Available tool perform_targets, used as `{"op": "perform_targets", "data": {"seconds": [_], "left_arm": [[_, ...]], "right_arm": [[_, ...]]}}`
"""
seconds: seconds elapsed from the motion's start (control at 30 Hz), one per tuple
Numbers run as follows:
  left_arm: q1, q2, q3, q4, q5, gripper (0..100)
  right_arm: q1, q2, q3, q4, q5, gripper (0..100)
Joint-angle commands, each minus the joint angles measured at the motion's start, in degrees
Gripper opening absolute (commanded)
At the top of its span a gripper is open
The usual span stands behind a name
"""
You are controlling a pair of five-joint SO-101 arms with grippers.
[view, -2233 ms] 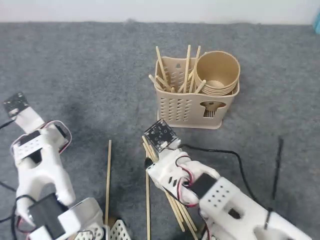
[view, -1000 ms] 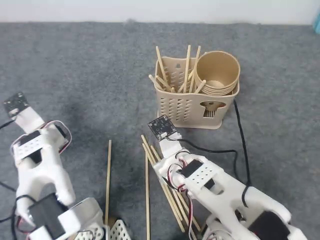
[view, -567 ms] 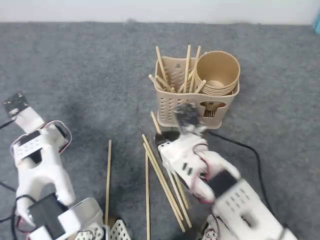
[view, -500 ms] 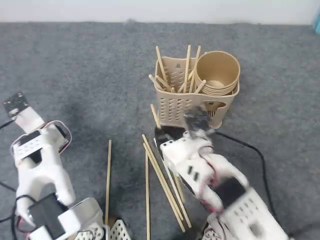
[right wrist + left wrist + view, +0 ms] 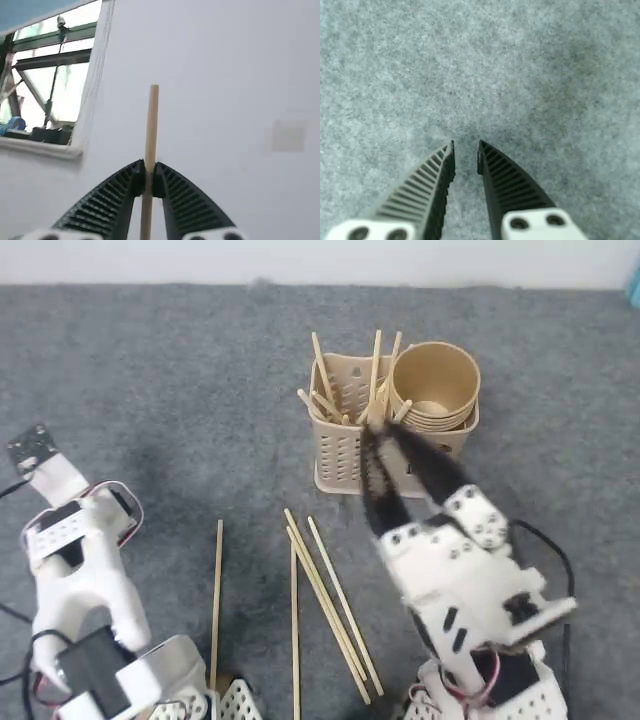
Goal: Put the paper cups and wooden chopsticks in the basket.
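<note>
A: The right gripper is seen clamped tight on a wooden chopstick. The stick is pinched right at the fingertips and pokes out past them. A white wall and a window are caught behind it.

B: From above, the basket is found standing on the grey carpet. Part of its front wall is covered by that arm's dark fingers, which are held up between the camera and the basket.

A: And what is held inside?

B: The paper cups are stacked in one compartment. A bunch of chopsticks is leaned upright in the compartment beside them.

A: Plenty is left on the floor, though.

B: Indeed. Four loose chopsticks are scattered on the carpet in front of the basket, between the two arms. A lone stick is laid apart from them, nearer the left arm. A black cable is looped beside the right arm's base.

A: The left gripper?

B: It is parked low over bare carpet. Its fingers are parted only a little, and nothing is gripped between them.
</note>
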Motion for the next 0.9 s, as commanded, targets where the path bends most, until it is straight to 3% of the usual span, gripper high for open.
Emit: {"op": "perform_targets", "data": {"seconds": [0.0,0.1,0.6,0.87], "left_arm": [[0.35,-2.99,-0.13,-1.05,0.70,7],[0.35,-2.99,-0.13,-1.05,0.70,7],[0.35,-2.99,-0.13,-1.05,0.70,7],[0.35,-2.99,-0.13,-1.05,0.70,7]], "right_arm": [[6.11,4.35,-3.16,-12.35,0.97,0.6],[8.57,9.36,-4.13,-18.59,0.97,0.6],[10.15,39.25,-26.20,-18.95,-4.31,0.6],[10.15,49.63,-24.26,-18.68,-4.40,4.4]]}}
